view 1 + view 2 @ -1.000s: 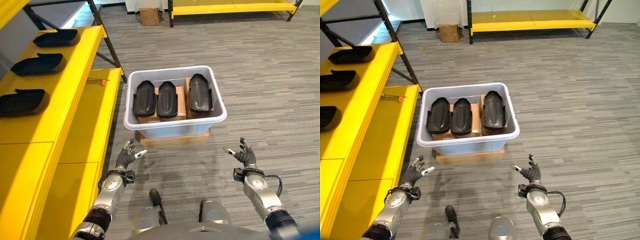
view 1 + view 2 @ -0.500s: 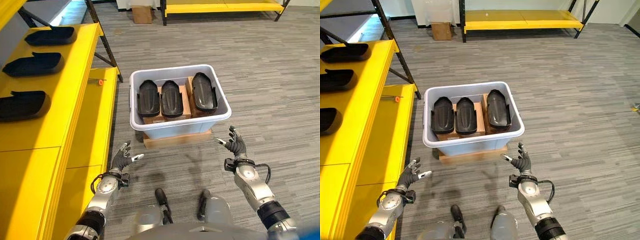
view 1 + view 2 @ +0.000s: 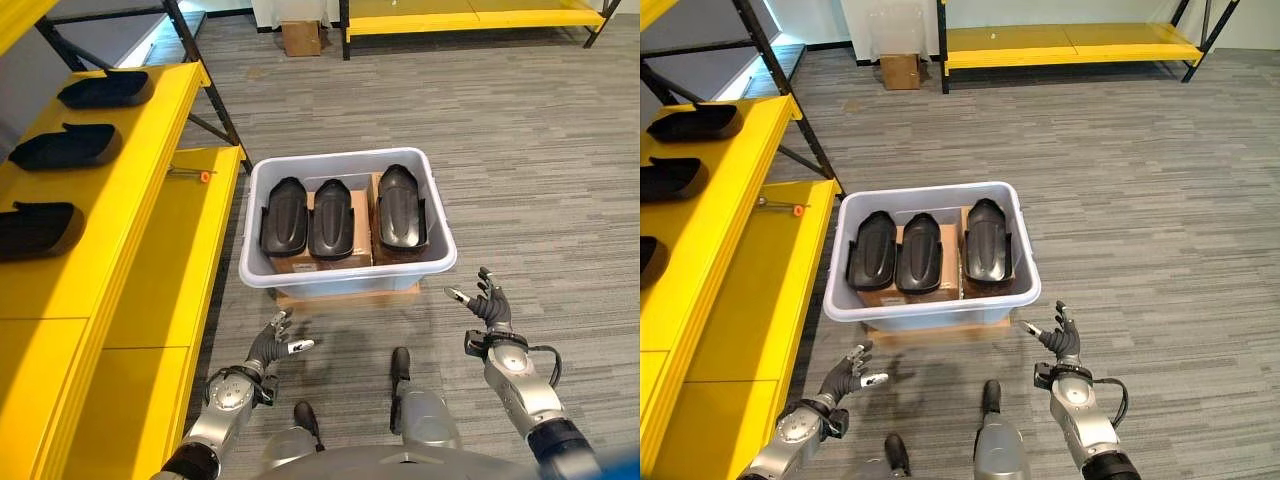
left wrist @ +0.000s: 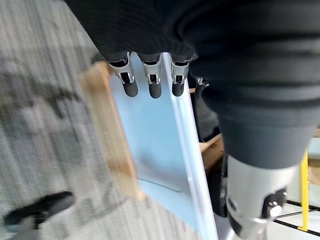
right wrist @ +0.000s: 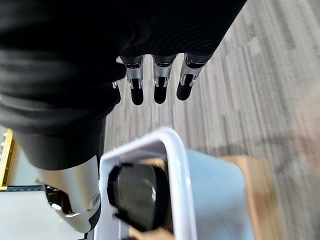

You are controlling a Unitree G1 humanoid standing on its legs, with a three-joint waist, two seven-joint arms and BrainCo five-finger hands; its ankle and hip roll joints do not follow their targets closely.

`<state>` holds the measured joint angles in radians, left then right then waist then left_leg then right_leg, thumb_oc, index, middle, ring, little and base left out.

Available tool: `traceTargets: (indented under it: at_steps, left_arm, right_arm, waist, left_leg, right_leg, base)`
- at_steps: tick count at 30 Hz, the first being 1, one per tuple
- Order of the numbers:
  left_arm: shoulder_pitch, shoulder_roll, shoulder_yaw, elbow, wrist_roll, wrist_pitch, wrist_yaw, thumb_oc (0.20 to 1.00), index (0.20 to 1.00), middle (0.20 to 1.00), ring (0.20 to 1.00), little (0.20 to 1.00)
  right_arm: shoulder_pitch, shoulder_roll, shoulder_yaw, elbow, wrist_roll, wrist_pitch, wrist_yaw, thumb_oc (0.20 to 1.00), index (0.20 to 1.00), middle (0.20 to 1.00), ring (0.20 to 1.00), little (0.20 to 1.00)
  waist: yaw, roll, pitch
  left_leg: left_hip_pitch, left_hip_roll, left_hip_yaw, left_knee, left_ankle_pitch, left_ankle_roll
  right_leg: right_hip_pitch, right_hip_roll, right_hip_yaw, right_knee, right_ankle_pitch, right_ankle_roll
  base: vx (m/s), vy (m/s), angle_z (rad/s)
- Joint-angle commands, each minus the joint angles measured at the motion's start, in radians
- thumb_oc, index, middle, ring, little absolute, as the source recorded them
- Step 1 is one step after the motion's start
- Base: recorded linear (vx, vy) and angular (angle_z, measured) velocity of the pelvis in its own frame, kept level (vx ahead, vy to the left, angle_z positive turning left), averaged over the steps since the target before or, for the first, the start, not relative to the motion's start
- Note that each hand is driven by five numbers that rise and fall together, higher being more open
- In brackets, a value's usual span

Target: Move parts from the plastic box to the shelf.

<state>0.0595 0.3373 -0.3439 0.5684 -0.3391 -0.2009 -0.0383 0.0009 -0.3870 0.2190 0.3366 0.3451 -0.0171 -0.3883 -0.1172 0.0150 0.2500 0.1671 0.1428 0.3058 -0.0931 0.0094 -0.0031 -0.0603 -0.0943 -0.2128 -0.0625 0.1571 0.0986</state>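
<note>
Left robot hand (image 3: 272, 343) and right robot hand (image 3: 487, 307) hover over the floor just short of the plastic box (image 3: 345, 275), fingers spread wide, each holding nothing. The plastic box rests on a wooden board (image 3: 350, 295) on the floor; three black parts (image 3: 330, 218) lie side by side inside on cardboard boxes (image 3: 320, 262). On the yellow shelf (image 3: 110, 190) at left, three more black parts (image 3: 65, 146) sit along its upper level.

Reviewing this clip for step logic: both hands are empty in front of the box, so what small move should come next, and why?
Probably reach the right hand forward over the plastic box rim toward the nearest part. Both hands, the left hand too, hang open and empty short of the box, three black parts lie inside it, and the right one is closest to that hand.
</note>
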Motion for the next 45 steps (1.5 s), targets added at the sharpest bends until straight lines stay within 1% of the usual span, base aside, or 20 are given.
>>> traceTargets:
  at_steps: [1,6,8,10,13,15,16,18,19,20,22,23,24,25,29,32,36,37,41,45]
  left_arm:
    - [-0.059,0.028,0.011,-0.047,-0.018,-0.032,-0.009,1.0,1.0,1.0,1.0,1.0]
    - [-0.109,0.009,0.003,-0.021,0.007,-0.042,0.006,1.0,1.0,1.0,1.0,1.0]
    - [-0.123,-0.002,0.006,-0.019,0.015,-0.049,0.056,1.0,1.0,1.0,1.0,1.0]
    - [-0.133,-0.007,0.023,-0.015,0.032,-0.07,0.176,1.0,1.0,1.0,1.0,1.0]
    - [-0.138,-0.004,0.053,-0.022,0.024,-0.113,0.22,1.0,1.0,1.0,1.0,1.0]
    - [-0.133,0.002,0.082,-0.039,0.041,-0.121,0.253,1.0,1.0,1.0,1.0,1.0]
    - [-0.126,0.005,0.094,-0.04,0.045,-0.123,0.274,1.0,1.0,1.0,1.0,1.0]
    - [-0.113,0.007,0.104,-0.032,0.052,-0.131,0.304,1.0,1.0,1.0,1.0,1.0]
    - [-0.108,0.011,0.107,-0.031,0.062,-0.136,0.318,1.0,1.0,1.0,1.0,1.0]
    - [-0.104,0.01,0.118,-0.023,0.062,-0.139,0.329,1.0,1.0,1.0,1.0,1.0]
    - [-0.109,0.003,0.13,0.005,0.047,-0.128,0.327,1.0,1.0,1.0,1.0,1.0]
    - [-0.115,-0.001,0.132,0.016,0.046,-0.128,0.317,1.0,1.0,1.0,1.0,1.0]
    - [-0.118,-0.004,0.132,0.018,0.046,-0.128,0.314,1.0,1.0,1.0,1.0,1.0]
    - [-0.121,-0.002,0.13,0.015,0.057,-0.125,0.311,1.0,1.0,1.0,1.0,1.0]
    - [-0.121,0.01,0.114,-0.004,0.055,-0.086,0.331,1.0,1.0,1.0,1.0,1.0]
    - [-0.123,0.015,0.092,-0.018,0.051,-0.088,0.354,1.0,1.0,1.0,1.0,1.0]
    - [-0.118,0.033,0.075,-0.058,0.033,-0.112,0.361,1.0,1.0,1.0,1.0,1.0]
    - [-0.124,0.043,0.072,-0.077,0.033,-0.128,0.357,1.0,1.0,1.0,1.0,1.0]
    - [-0.146,0.073,0.064,-0.142,0.034,-0.151,0.363,1.0,1.0,1.0,1.0,1.0]
    - [-0.196,0.132,0.07,-0.281,0.053,-0.205,0.441,1.0,1.0,1.0,1.0,1.0]
  right_arm:
    - [-0.031,-0.013,-0.006,-0.033,-0.02,-0.042,-0.004,1.0,1.0,1.0,1.0,1.0]
    - [-0.049,-0.047,-0.022,-0.022,0.004,-0.072,-0.002,1.0,1.0,1.0,1.0,1.0]
    - [-0.042,-0.052,-0.034,-0.033,0.011,-0.074,-0.005,1.0,1.0,1.0,1.0,1.0]
    - [-0.028,-0.05,-0.045,-0.045,0.026,-0.081,0.001,1.0,1.0,1.0,1.0,1.0]
    - [-0.013,-0.045,-0.056,-0.061,0.023,-0.093,0.006,1.0,1.0,1.0,1.0,1.0]
    - [-0.006,-0.042,-0.064,-0.08,0.021,-0.088,0.016,1.0,1.0,1.0,1.0,1.0]
    - [-0.005,-0.044,-0.061,-0.086,0.031,-0.083,0.027,1.0,1.0,1.0,1.0,1.0]
    - [-0.003,-0.047,-0.046,-0.096,0.044,-0.074,0.037,1.0,1.0,1.0,1.0,1.0]
    - [-0.001,-0.047,-0.034,-0.099,0.054,-0.077,0.031,1.0,1.0,1.0,1.0,1.0]
    - [-0.001,-0.049,-0.023,-0.099,0.064,-0.076,0.031,1.0,1.0,1.0,1.0,1.0]
    - [-0.014,-0.051,-0.015,-0.073,0.063,-0.072,0.043,1.0,1.0,1.0,1.0,1.0]
    - [-0.017,-0.047,-0.011,-0.067,0.073,-0.074,0.047,1.0,1.0,1.0,1.0,1.0]
    - [-0.017,-0.046,-0.009,-0.066,0.067,-0.076,0.045,1.0,1.0,1.0,1.0,1.0]
    - [-0.016,-0.038,-0.009,-0.068,0.072,-0.076,0.041,1.0,1.0,1.0,1.0,1.0]
    - [-0.021,-0.02,-0.003,-0.086,0.082,-0.076,0.031,1.0,1.0,1.0,1.0,1.0]
    - [-0.038,-0.014,0.007,-0.099,0.069,-0.101,0.02,1.0,1.0,1.0,1.0,1.0]
    - [-0.081,-0.035,0.016,-0.132,0.026,-0.168,-0.003,1.0,1.0,1.0,1.0,1.0]
    - [-0.109,-0.047,0.016,-0.136,0.016,-0.203,-0.016,1.0,1.0,1.0,1.0,1.0]
    - [-0.183,-0.087,0.005,-0.152,0.012,-0.239,-0.035,1.0,1.0,1.0,1.0,1.0]
    - [-0.374,-0.121,-0.006,-0.164,-0.068,-0.195,-0.131,1.0,1.0,1.0,1.0,1.0]
  waist:
    - [-0.014,-0.045,-0.01]
    - [-0.029,-0.036,-0.017]
    - [-0.037,-0.032,-0.022]
    - [-0.042,-0.025,-0.033]
    - [-0.037,-0.022,-0.032]
    - [-0.033,-0.022,-0.021]
    - [-0.033,-0.021,-0.017]
    - [-0.029,-0.027,-0.008]
    - [-0.026,-0.03,0.001]
    - [-0.022,-0.032,0.015]
    - [-0.013,-0.031,0.019]
    - [-0.013,-0.028,0.022]
    - [-0.015,-0.023,0.032]
    - [-0.011,-0.019,0.04]
    - [0.001,-0.028,0.063]
    - [0.016,-0.034,0.084]
    - [0.049,-0.041,0.123]
    - [0.062,-0.04,0.139]
    - [0.089,-0.032,0.172]
    - [0.126,-0.008,0.225]
  left_leg:
    - [0.029,-0.079,0.01,0.089,-0.142,0.004]
    - [-0.016,-0.044,0.024,0.158,-0.165,-0.015]
    - [-0.027,-0.036,0.035,0.2,-0.148,-0.024]
    - [-0.036,-0.03,0.053,0.292,-0.117,-0.04]
    - [-0.084,-0.034,0.036,0.43,-0.095,-0.051]
    - [-0.119,-0.012,0.036,0.406,-0.073,-0.052]
    - [-0.125,0.015,0.046,0.314,-0.044,-0.062]
    - [-0.152,0.064,0.046,0.223,0.02,-0.088]
    - [-0.185,0.111,0.031,0.192,0.099,-0.108]
    - [-0.215,0.151,0.015,0.165,0.147,-0.119]
    - [-0.193,0.124,-0.004,0.126,0.067,-0.1]
    - [-0.191,0.125,0.008,0.136,0.07,-0.104]
    - [-0.175,0.114,0.015,0.135,0.048,-0.102]
    - [-0.165,0.101,0.022,0.132,0.041,-0.088]
    - [-0.145,0.064,0.02,0.104,0.02,-0.072]
    - [-0.163,0.052,0.017,0.109,0.003,-0.061]
    - [-0.22,0.04,-0.005,0.155,-0.015,-0.052]
    - [-0.248,0.039,-0.022,0.176,-0.018,-0.053]
    - [-0.296,0.032,-0.051,0.203,-0.018,-0.054]
    - [-0.376,0.02,-0.09,0.242,-0.014,-0.051]
  right_leg:
    - [-0.06,-0.035,0.028,0.063,-0.045,0.013]
    - [-0.055,-0.006,0.02,0.087,-0.108,-0.022]
    - [-0.048,0.004,0.009,0.098,-0.13,-0.039]
    - [-0.041,0.019,-0.016,0.111,-0.162,-0.066]
    - [-0.032,0.032,-0.028,0.12,-0.184,-0.09]
    - [-0.032,0.031,-0.027,0.142,-0.2,-0.095]
    - [-0.025,0.023,-0.024,0.147,-0.205,-0.086]
    - [-0.002,0.002,-0.017,0.141,-0.211,-0.076]
    - [0.017,-0.004,-0.01,0.137,-0.217,-0.079]
    - [0.039,-0.017,0.0,0.148,-0.234,-0.079]
    - [0.035,-0.048,0.008,0.19,-0.252,-0.06]
    - [0.027,-0.054,-0.006,0.196,-0.245,-0.059]
    - [0.023,-0.062,-0.012,0.218,-0.251,-0.053]
    - [0.004,-0.067,-0.012,0.223,-0.225,-0.048]
    - [-0.02,-0.09,0.002,0.2,-0.169,0.003]
    - [-0.038,-0.104,0.008,0.186,-0.156,0.017]
    - [-0.059,-0.105,0.012,0.19,-0.164,0.01]
    - [-0.068,-0.101,0.012,0.197,-0.172,0.004]
    - [-0.089,-0.097,0.006,0.213,-0.185,-0.008]
    - [-0.152,-0.102,-0.007,0.274,-0.21,-0.027]
  base:
    - [0.12,-0.147,-0.02]
    - [0.15,-0.149,0.03]
    - [0.16,-0.158,0.34]
    - [0.16,-0.184,0.15]
    - [0.11,-0.132,0.13]
    - [0.12,0.062,0.21]
    - [0.15,0.243,0.08]
    - [0.16,0.266,0.06]
    - [0.17,0.331,0.07]
    - [0.19,0.45,0.03]
    - [0.14,0.407,-0.27]
    - [0.08,0.247,-0.89]
    - [0.03,0.228,-0.91]
    - [0.07,0.229,-0.43]
    - [0.02,0.12,0.12]
    - [-0.02,0.065,0.05]
    - [-0.03,0.013,0.1]
    - [-0.05,-0.024,0.03]
    - [-0.05,-0.015,0.1]
    - [-0.08,-0.001,0.05]
